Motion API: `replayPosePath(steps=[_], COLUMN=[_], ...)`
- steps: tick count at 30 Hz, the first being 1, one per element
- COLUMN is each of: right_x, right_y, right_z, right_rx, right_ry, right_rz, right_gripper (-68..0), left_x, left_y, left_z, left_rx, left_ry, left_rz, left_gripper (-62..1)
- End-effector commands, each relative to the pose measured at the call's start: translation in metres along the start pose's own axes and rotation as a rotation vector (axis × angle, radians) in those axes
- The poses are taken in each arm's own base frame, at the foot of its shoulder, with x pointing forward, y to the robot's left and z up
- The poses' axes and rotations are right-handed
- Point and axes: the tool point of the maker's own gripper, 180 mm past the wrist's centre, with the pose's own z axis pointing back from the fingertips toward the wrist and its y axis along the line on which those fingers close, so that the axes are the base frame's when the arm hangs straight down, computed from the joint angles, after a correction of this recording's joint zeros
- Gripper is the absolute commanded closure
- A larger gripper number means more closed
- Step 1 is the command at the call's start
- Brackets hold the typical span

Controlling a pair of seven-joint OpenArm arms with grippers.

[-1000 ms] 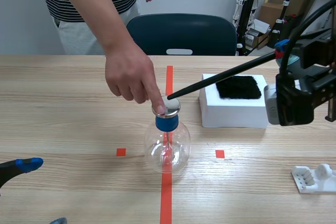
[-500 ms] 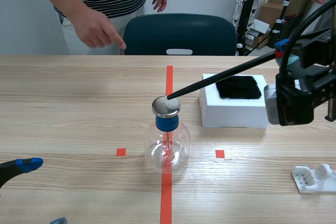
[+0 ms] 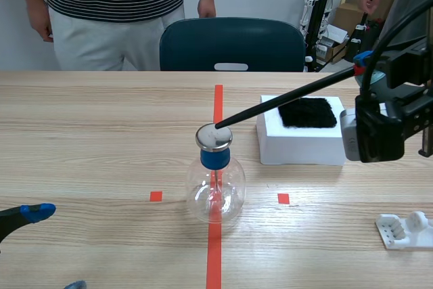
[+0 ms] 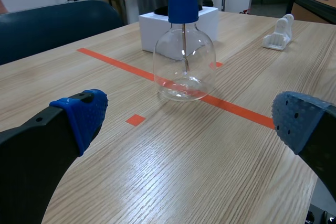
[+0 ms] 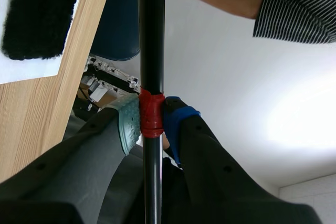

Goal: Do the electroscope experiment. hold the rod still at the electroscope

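The rod [image 3: 284, 99] stayed with its tip on the electroscope [image 3: 215, 184] cap at mid-table [image 3: 88, 133], pinched in the right jaws. The person [image 3: 115, 5] withdrew their finger and the hold went on. The left jaws lay spread.

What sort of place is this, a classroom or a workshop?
Most likely a robotics lab: a robot's right pincer holds a black rod to a glass electroscope on a table with orange-red tape marks, and cardboard boxes stand behind.
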Motion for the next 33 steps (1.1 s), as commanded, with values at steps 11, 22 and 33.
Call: replayPosePath(steps=[11, 22, 33], right_x=[-0.0072, -0.0066, -0.0048], right_y=[-0.0126, -0.0126, -0.0138], right_z=[-0.0008, -0.0008, -0.0007], right_rx=[-0.036, -0.036, -0.042], right_ry=[0.014, 0.011, 0.001], right_rz=[0.03, 0.03, -0.021], right_gripper=[-0.2, -0.2, -0.2], left_x=[0.0131, 0.0131, 0.0131], left_y=[0.0043, 0.0043, 0.0043], left_z=[0.0005, 0.0005, 0.0005], left_rx=[0.011, 0.011, 0.011], left_ry=[-0.058, -0.058, -0.058], left_rz=[-0.012, -0.012, -0.012], left_gripper=[-62.3, -62.3, -62.3])
